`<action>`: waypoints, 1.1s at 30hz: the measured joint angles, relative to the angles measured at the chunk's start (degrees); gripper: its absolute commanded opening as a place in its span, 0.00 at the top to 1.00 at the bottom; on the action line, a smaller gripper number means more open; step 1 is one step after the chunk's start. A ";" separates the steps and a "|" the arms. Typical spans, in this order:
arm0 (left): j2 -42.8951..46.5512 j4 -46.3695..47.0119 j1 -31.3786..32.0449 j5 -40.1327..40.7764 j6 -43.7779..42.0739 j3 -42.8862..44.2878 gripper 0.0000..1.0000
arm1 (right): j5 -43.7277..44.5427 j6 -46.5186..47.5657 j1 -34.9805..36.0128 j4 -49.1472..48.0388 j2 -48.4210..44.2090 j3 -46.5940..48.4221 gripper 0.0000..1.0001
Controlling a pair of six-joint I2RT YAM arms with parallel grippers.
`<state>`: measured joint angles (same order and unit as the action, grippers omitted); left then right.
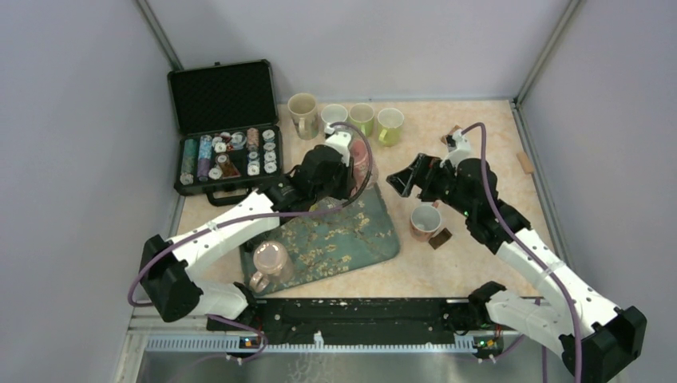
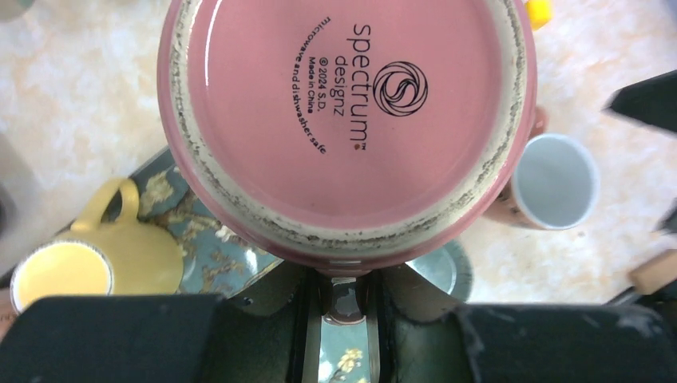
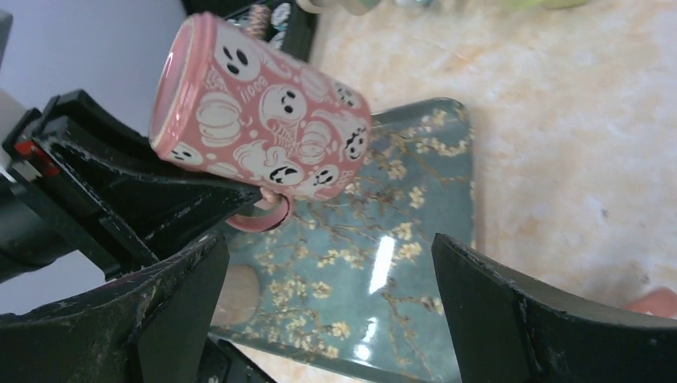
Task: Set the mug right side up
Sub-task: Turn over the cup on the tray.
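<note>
I work on a pale, marbled table boxed in by plain grey walls. At the far left an open black case holds rows of chips. Four mugs stand in a line along the back edge. A teal tray patterned with blossom lies in the middle, just ahead of my bases. My left gripper is clenched almost fully, pinching the handle of the pink mug. That mug is off the surface, above the far part of the tray. It is tipped well over, so its printed base faces my left wrist camera, while its ghost-and-pumpkin side faces my right one. My right gripper is spread as wide as it goes, with nothing between its fingers. It hangs near the held mug and does not touch it. A white-lined mug stands upright on the table beside the tray, under my right arm.
</note>
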<state>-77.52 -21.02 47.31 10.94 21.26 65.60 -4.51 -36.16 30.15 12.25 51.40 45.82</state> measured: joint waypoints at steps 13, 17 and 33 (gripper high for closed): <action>-0.57 6.29 -8.98 -15.19 1.36 9.27 1.00 | -15.45 -1.84 -1.22 -14.10 3.04 0.48 0.01; -2.12 8.17 -10.38 -19.80 1.97 11.34 1.00 | -20.02 -4.83 -3.15 -20.81 4.59 0.46 0.01; -5.25 20.83 -11.41 -35.04 12.15 15.06 1.00 | -29.40 -17.64 -7.93 -41.51 8.57 -0.57 0.06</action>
<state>-82.76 -0.19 35.90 -24.10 33.41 80.66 -33.91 -53.80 22.22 -29.26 59.96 45.25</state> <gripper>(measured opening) 0.283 0.969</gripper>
